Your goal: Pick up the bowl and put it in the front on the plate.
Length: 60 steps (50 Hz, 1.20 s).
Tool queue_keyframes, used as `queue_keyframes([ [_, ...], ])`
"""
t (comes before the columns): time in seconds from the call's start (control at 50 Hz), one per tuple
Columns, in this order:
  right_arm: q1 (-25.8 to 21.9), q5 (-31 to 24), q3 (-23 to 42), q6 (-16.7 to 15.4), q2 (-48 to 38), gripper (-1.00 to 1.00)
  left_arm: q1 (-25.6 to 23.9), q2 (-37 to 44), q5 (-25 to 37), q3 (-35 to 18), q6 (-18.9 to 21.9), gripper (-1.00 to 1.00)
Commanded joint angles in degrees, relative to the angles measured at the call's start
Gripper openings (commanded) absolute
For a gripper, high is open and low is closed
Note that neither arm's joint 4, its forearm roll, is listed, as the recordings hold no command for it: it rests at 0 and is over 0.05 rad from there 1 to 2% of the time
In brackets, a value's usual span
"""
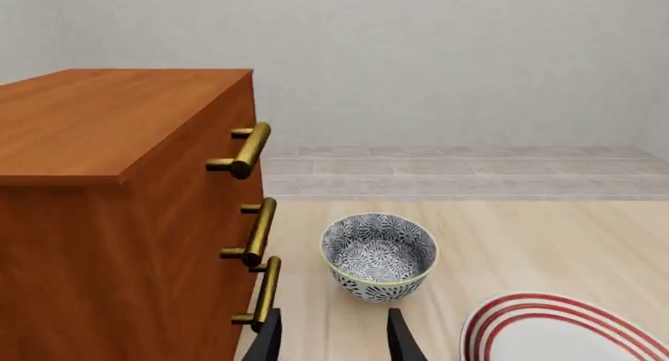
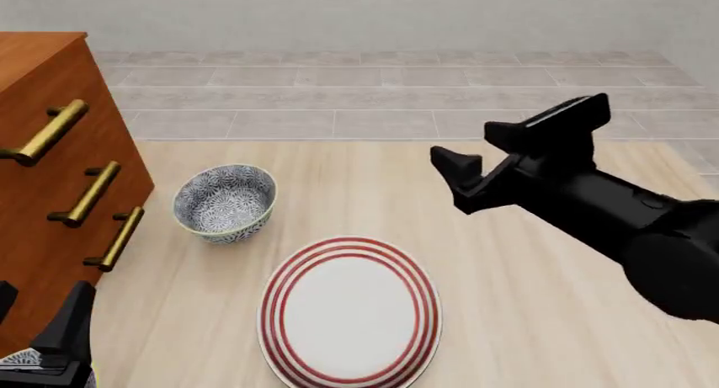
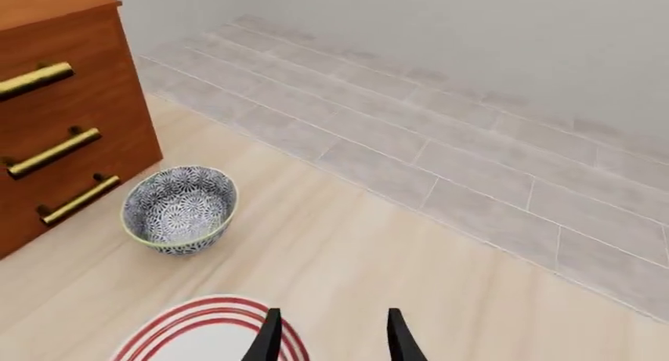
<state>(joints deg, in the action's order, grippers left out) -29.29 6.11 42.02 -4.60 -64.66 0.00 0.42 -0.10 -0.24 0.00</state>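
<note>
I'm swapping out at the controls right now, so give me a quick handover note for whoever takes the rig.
Left gripper: open, empty, low at the near left beside the drawer cabinet, pointing toward the bowl.
Right gripper: open, empty, raised over the table's right half, clear of both dishes.
The bowl stands upright on the table, just in front of the cabinet's drawers, behind and to the left of the plate. The plate is bare.
Done: nothing grasped yet.
Left: grasp the bowl, lift it, set it on the plate.

Bowl (image 2: 225, 203) beside wooden drawers (image 2: 50, 169), plate (image 2: 350, 310) nearer, right pincer (image 2: 511, 156) raised
</note>
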Motion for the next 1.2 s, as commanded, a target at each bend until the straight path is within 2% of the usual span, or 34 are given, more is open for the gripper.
queue_keyframes([
  [0.02,-3.3,-1.8,7.6,0.4,-8.6,1.00,0.0,0.0,0.0,0.0,0.0,1.00],
  [0.14,-4.3,-3.2,11.6,1.3,-12.6,1.00,0.0,0.0,0.0,0.0,0.0,1.00],
  [0.18,-5.3,-4.2,13.5,3.7,-14.8,1.00,0.0,0.0,0.0,0.0,0.0,1.00],
  [0.22,-5.3,-3.8,14.3,2.8,-15.6,1.00,0.0,0.0,0.0,0.0,0.0,1.00],
  [0.28,-6.4,-3.8,15.8,4.1,-17.5,1.00,0.0,0.0,0.0,0.0,0.0,1.00],
  [0.34,-6.5,-3.7,16.9,3.2,-18.9,1.00,0.0,0.0,0.0,0.0,0.0,1.00],
  [0.36,-7.0,-3.8,17.6,3.9,-19.6,1.00,0.0,0.0,0.0,0.0,0.0,1.00],
  [0.48,-7.1,-4.6,20.9,2.8,-23.0,1.00,0.0,0.0,0.0,0.0,0.0,1.00],
  [0.68,-9.2,-8.3,28.0,5.0,-29.0,1.00,0.0,0.0,0.0,0.0,0.0,1.00],
  [0.76,-10.6,-10.4,31.6,4.5,-32.2,1.00,0.0,0.0,0.0,0.0,0.0,1.00],
  [0.8,-11.2,-12.3,34.6,6.1,-34.3,1.00,0.0,0.0,0.0,0.0,0.0,1.00],
  [0.84,-11.6,-13.1,35.8,6.1,-35.3,1.00,0.0,0.0,0.0,0.0,0.0,1.00],
  [1.2,-12.9,-18.8,48.2,9.4,-45.5,1.00,0.0,0.0,0.0,0.0,0.0,1.00],
])
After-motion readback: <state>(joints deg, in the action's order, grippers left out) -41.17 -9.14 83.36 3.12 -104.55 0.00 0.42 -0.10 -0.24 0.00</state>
